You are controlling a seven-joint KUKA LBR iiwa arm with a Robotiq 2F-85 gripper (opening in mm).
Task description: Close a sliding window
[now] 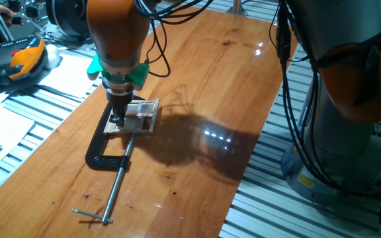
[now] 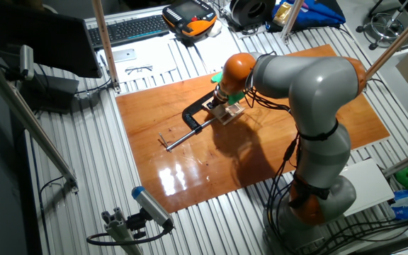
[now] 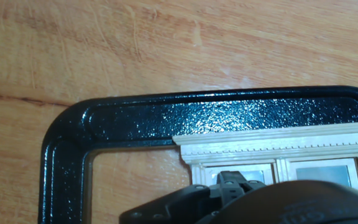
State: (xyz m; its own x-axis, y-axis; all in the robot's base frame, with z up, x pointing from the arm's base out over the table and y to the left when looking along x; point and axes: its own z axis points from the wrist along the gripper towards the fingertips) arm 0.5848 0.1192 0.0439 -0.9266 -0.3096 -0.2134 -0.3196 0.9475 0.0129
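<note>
I am looking down on the wooden table, a broad reddish board lying on a slatted metal bench, with glare shining off its surface. The grey and orange arm is reaching across it from its base at the table's edge and is bending down over the middle of the board. Under the arm, the black clamp is lying flat on the wood, its long steel screw running out toward the table's near edge in one fixed view and ending in a thin crossbar. The window is sitting inside the clamp's mouth, lying flat on the table with its pale frame just beside the clamp's black bar; in the hand view the moulded top rail is running right along that bar and two small panes are showing below it. The claw is pointing straight down and is sitting at the window's left edge, next to the clamp's frame. I cannot tell whether its fingers are apart or together, since the hand's own body is covering them in every view.
</note>
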